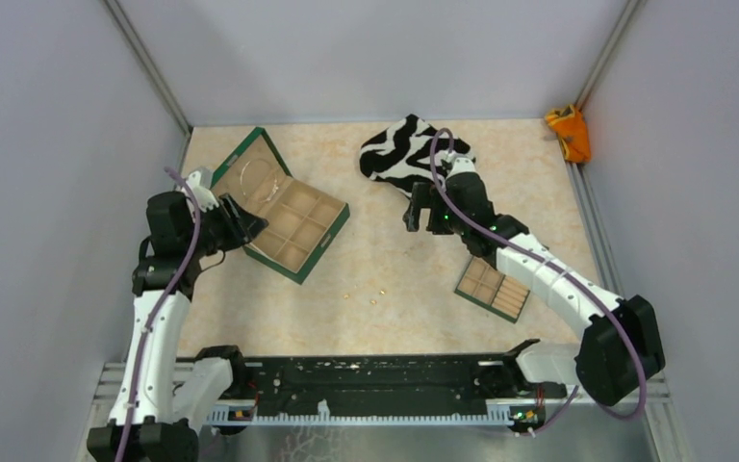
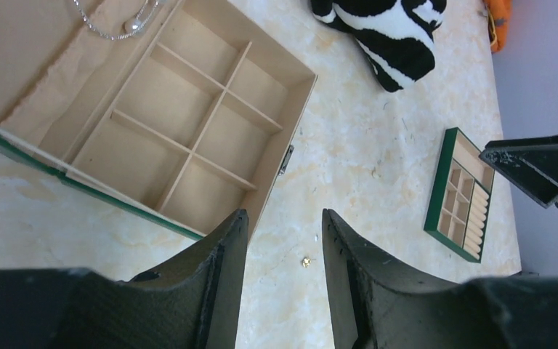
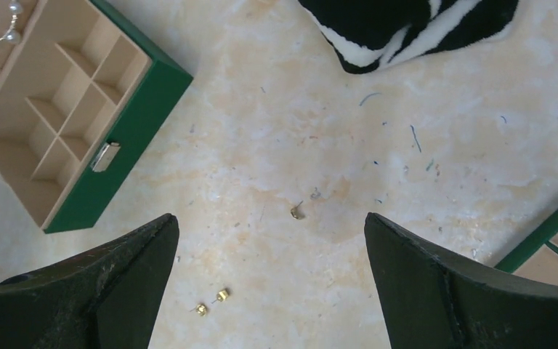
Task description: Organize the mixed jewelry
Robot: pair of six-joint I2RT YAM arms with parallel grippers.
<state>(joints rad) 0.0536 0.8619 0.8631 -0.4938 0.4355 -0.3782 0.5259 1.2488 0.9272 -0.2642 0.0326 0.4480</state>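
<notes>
The mixed jewelry lies in two places. A thin silvery hoop (image 1: 256,179) rests in the lid of the dark green box (image 1: 327,241); it also shows in the left wrist view as the hoop (image 2: 116,30). Tiny gold studs (image 1: 373,295) lie on the bare table in front of the box. In the right wrist view two studs (image 3: 212,302) sit together and a third stud (image 3: 296,212) lies apart. My left gripper (image 2: 283,218) hovers by the box's near corner, open and holding nothing, the studs well off to its right. My right gripper (image 3: 270,222) stands wide open behind the studs.
A zebra-striped cloth (image 1: 406,154) lies at the back centre, just behind my right gripper (image 1: 421,207). A small green tray (image 1: 494,289) with wooden slots sits under my right arm. An orange object (image 1: 570,133) is in the far right corner. Grey walls close in three sides.
</notes>
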